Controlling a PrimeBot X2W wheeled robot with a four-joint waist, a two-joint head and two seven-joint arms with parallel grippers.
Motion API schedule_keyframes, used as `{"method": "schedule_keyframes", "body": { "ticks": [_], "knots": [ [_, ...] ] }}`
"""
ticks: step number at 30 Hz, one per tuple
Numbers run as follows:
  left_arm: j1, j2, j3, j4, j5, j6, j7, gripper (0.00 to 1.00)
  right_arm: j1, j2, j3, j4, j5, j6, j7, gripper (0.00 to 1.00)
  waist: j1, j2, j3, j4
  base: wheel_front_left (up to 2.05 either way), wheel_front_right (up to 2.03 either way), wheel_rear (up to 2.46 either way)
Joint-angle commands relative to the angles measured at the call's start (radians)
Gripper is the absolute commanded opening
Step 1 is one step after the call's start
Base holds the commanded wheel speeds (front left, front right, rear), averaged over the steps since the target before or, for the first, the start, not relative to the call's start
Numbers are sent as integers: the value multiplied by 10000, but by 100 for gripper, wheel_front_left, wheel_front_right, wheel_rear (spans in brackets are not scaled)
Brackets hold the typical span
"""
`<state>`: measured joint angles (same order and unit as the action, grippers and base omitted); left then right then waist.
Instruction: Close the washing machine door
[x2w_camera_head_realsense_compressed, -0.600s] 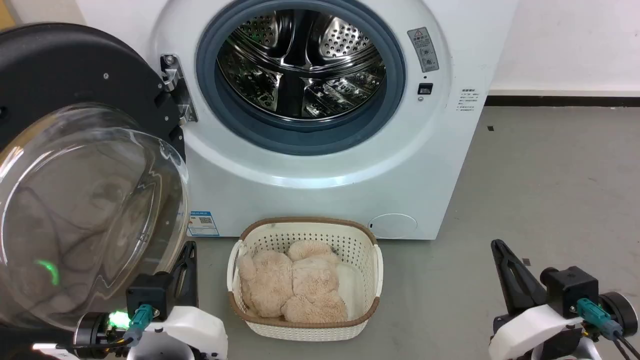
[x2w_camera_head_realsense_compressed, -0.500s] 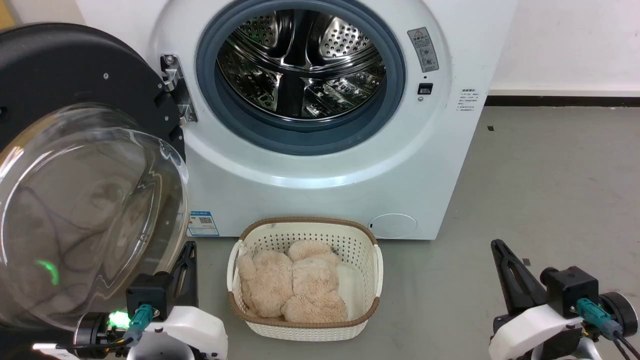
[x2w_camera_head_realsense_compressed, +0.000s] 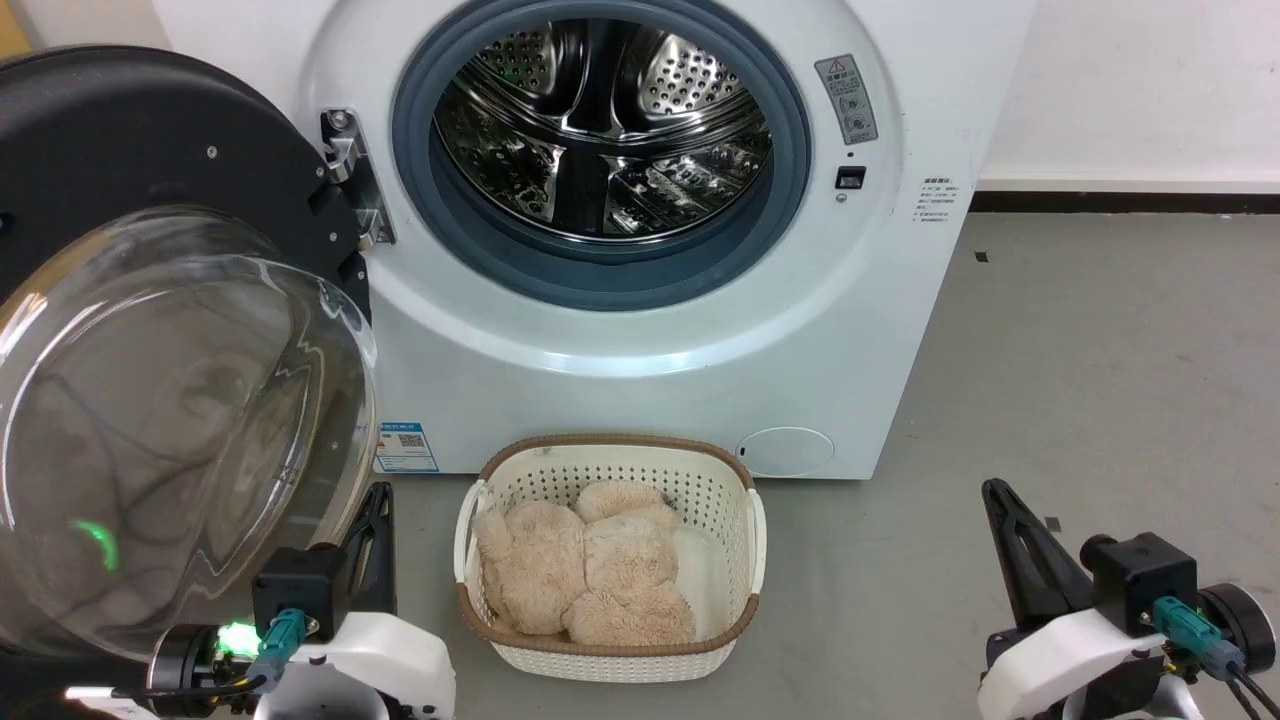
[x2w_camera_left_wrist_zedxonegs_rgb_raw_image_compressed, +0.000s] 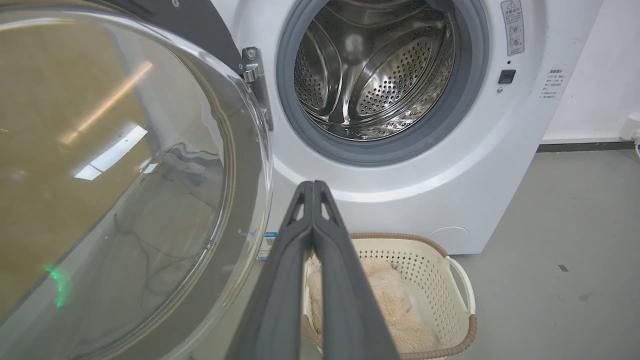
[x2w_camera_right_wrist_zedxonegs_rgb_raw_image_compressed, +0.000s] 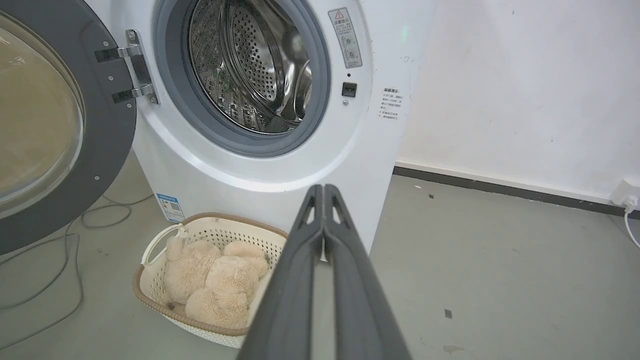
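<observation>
Plainly, the washing machine (x2w_camera_head_realsense_compressed: 650, 350) stands open, its steel drum bare. Its door (x2w_camera_head_realsense_compressed: 120, 140) hangs swung wide to the left on its hinge, glass bowl bulging toward the robot. A basket (x2w_camera_head_realsense_compressed: 620, 441) of plush sits on the floor just below the opening. The left gripper (x2w_camera_head_realsense_compressed: 378, 500), just beside the bowl, and the right gripper (x2w_camera_head_realsense_compressed: 995, 495) have fingers pressed together, empty. On that inner side, I'd worry the swinging door traps the left one, or its fingers skid off the glass.
</observation>
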<state>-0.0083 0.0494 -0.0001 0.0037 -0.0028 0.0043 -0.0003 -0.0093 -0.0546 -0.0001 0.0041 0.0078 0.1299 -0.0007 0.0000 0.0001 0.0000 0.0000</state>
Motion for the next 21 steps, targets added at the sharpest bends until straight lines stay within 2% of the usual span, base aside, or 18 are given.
{"method": "schedule_keyframes", "body": {
  "ticks": [1,8,9,21],
  "knots": [
    [83,8,1,-37,28,-43,3,0,93,43,1,-41,-78,8,7,0,0,-1,0,0,0,0,0],
    [83,8,1,-37,28,-43,3,0,93,43,1,-41,-78,8,7,0,0,-1,0,0,0,0,0],
    [0,0,0,0,0,1,-1,100,0,0,1,0,0,0,-1,100,0,-1,0,0,0,0,0],
    [-60,1,-57,54,-53,174,-193,100,-42,1,-114,23,146,1,-193,100,0,-1,34,4,0,0,0]
  ]
}}
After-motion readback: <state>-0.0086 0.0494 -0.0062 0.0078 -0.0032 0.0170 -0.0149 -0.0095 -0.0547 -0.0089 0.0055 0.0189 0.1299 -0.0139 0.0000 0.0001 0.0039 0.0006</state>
